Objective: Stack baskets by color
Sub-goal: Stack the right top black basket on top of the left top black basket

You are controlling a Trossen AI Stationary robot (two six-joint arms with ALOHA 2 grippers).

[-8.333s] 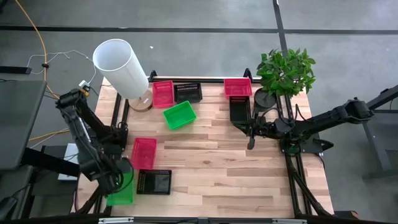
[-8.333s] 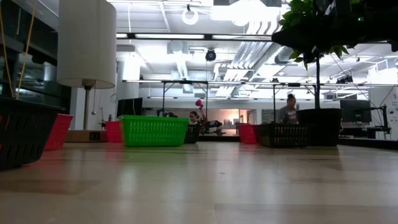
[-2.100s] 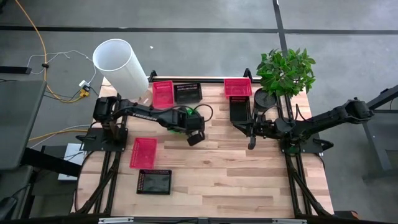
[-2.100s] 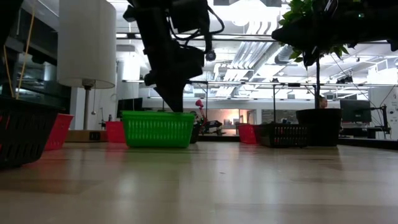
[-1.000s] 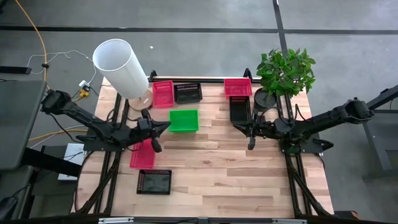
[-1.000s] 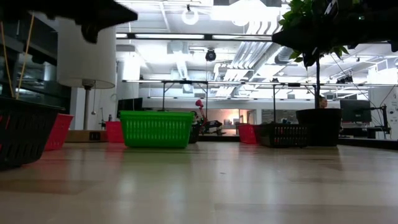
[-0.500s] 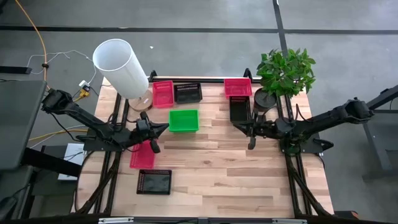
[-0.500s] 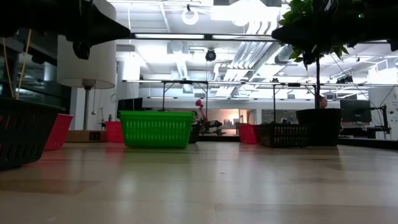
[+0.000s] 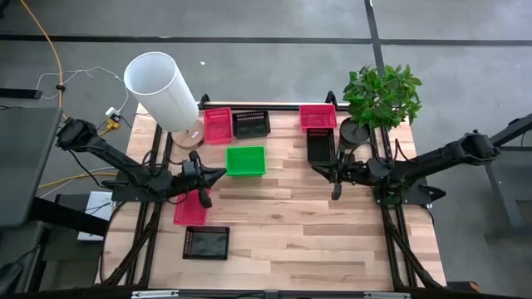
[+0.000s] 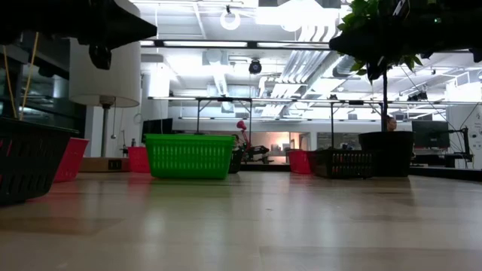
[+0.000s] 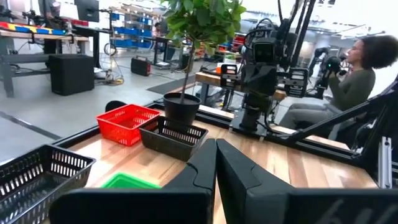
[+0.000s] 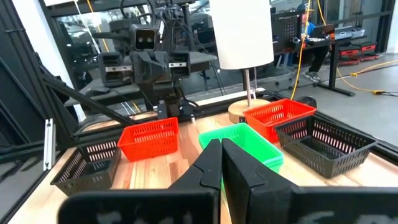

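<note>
Left gripper (image 9: 206,176) back, perhaps beside green basket (image 9: 246,160).

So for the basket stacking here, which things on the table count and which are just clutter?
Belongs to the job:
green basket
three pink-red baskets
three black baskets

Just lying about:
white lamp
potted plant

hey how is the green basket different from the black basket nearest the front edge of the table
The green basket is bright green and lies mid-table, toward the back; the black basket is dark and lies near the front edge on the left arm's side. The green one lies just beyond the shut left gripper; the black one lies on its near side. Both are shallow, rectangular, upright, mesh-sided, and similar in size.
</note>
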